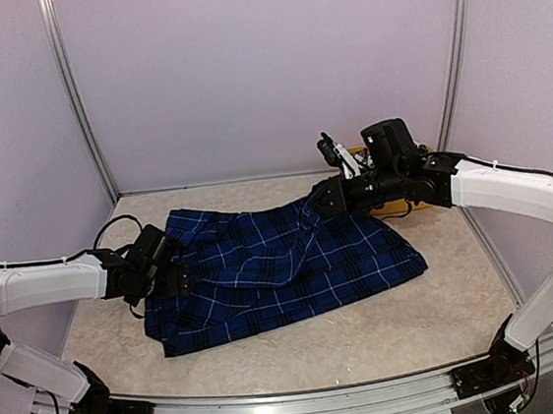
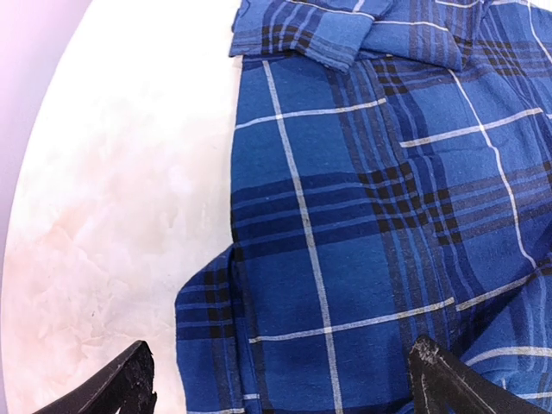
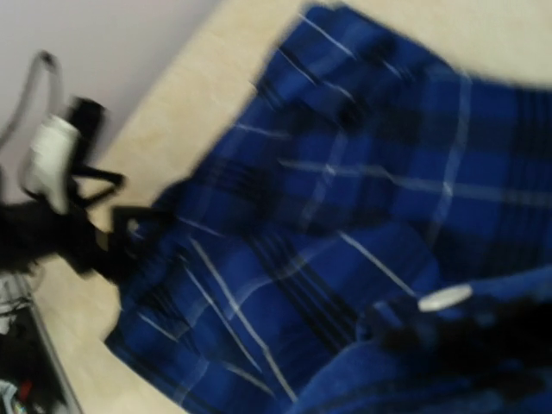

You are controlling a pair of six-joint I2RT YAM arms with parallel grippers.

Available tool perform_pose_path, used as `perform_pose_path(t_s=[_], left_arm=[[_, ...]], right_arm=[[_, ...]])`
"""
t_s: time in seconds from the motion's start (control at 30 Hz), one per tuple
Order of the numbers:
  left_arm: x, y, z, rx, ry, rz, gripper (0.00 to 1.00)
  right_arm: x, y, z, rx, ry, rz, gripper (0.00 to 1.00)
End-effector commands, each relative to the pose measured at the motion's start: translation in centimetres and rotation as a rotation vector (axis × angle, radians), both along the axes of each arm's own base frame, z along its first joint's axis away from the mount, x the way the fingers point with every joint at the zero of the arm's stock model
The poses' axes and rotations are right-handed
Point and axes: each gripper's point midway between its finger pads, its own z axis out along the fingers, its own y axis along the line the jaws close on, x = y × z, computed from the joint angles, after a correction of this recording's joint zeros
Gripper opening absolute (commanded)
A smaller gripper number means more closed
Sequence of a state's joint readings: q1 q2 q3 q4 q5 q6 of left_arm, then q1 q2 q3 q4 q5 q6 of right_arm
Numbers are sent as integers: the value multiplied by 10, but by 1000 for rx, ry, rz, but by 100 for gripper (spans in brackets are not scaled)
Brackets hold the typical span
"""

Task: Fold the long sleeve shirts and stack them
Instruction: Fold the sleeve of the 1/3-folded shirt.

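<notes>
Cloth: one blue plaid shirt [image 1: 283, 266] lies spread across the middle of the table [image 1: 437, 319], wrinkled rather than flat. It is a woven, soft, matte fabric in royal blue, with broad black bands and thin white lines crossing in a grid. In the left wrist view the weave is sharp [image 2: 371, 216]. The shirt's left edge runs down the centre of the frame, with a step in it at lower left, and a folded-over double layer lies at the top.

Table: a pale, mottled, stone-like surface, smooth and slightly glossy.

A yellow object [image 1: 396, 211] sits behind the right arm at centre right, mostly hidden.

Left arm: reaches in low from the left edge of the top view, with the forearm near level. The left gripper [image 1: 175, 280] is at the shirt's left edge. The wrist view shows two black fingers [image 2: 129, 384] at the bottom corners, spread wide with nothing between them but cloth and table below [image 2: 282, 362]. The jaws are fully apart and hold nothing.

Right arm: comes in from the right and is raised above the table, with the wrist bent down toward the shirt's upper edge. The right gripper [image 1: 317, 201] is closed, and the fabric rises to a peak at its tip, so it is pinching the shirt there.

The right wrist view is motion-blurred. It shows blue plaid [image 3: 328, 216] and dark fingers at lower right [image 3: 470, 332]. A small white oblong beside them is too blurred to identify.
</notes>
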State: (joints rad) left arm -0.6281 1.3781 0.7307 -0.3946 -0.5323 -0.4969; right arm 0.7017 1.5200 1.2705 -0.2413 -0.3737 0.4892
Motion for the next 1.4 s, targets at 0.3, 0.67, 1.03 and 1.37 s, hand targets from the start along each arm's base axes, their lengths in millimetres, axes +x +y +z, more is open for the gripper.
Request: perform_pose_path(t_s=[0.3, 0.67, 1.03, 1.37], left_arm=[[2, -1, 15, -59, -41, -27, 99], [3, -22, 42, -83, -130, -97, 99], [8, -32, 53, -62, -157, -118, 99], [9, -40, 51, -48, -154, -136, 99]], right_arm=[[-33, -77, -115, -134, 147, -261, 7], [-36, -110, -161, -286, 198, -383, 36], [-50, -114, -178, -204, 278, -419, 57], [-71, -112, -191, -29, 371, -422, 63]])
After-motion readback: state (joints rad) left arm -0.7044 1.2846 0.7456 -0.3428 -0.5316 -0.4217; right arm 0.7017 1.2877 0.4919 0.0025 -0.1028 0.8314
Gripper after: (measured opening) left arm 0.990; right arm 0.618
